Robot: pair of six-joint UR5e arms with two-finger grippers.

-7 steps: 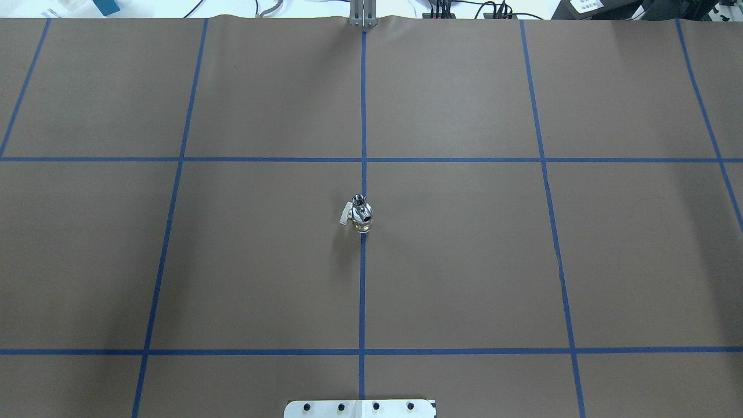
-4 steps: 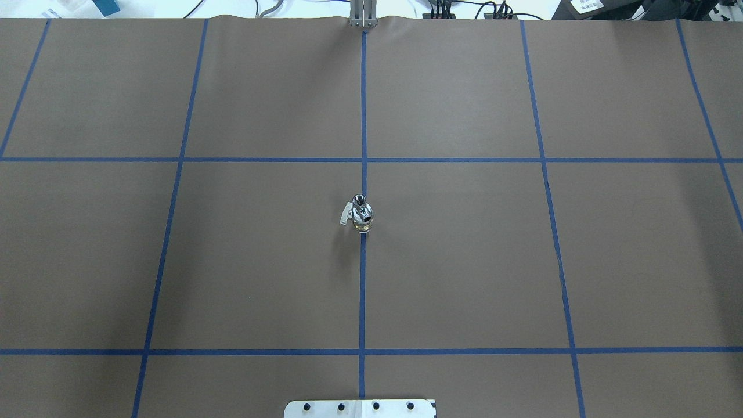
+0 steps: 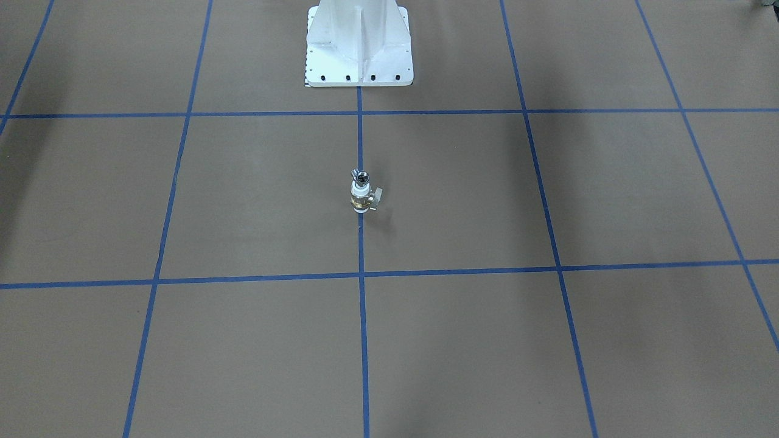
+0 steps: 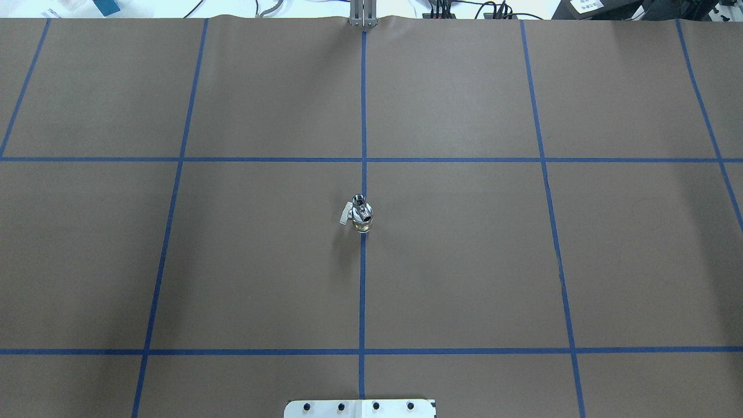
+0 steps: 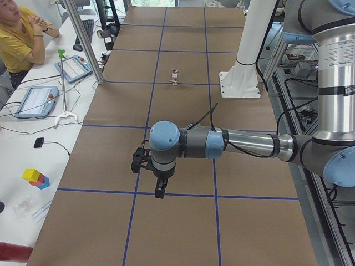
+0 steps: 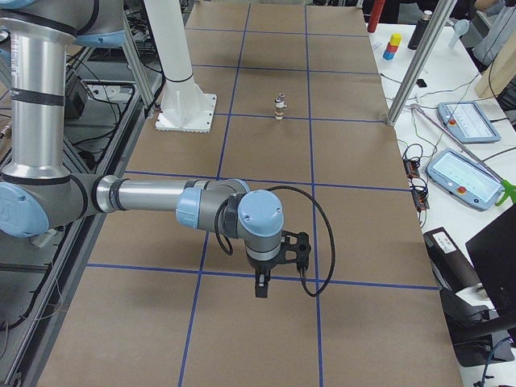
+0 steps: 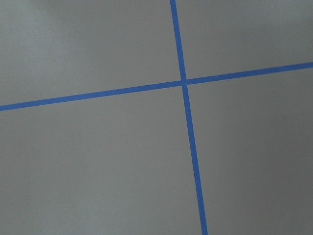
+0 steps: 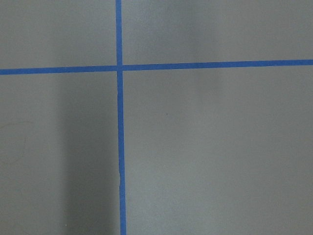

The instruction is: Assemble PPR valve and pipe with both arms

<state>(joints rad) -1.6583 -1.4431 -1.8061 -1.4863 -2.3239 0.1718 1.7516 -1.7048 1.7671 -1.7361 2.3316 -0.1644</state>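
The PPR valve [image 4: 364, 225] stands upright at the table's centre on the blue middle line, white with a brass band and a side handle. The silver pipe [image 4: 360, 201] sits in its top end. Both show in the front view, valve [image 3: 360, 199] and pipe [image 3: 362, 177]. No gripper touches them. My left gripper [image 5: 159, 190] shows only in the exterior left view, my right gripper [image 6: 261, 286] only in the exterior right view; each hangs over the table's own end, far from the valve. I cannot tell whether they are open or shut. The wrist views show only table and tape.
The white pedestal base [image 3: 359, 42] stands behind the valve on the robot's side. A metal post [image 5: 83, 39] and tablets [image 5: 33, 100] stand along the far table edge, where a seated operator [image 5: 19, 39] watches. Blue tape lines grid the brown table [image 4: 464, 261].
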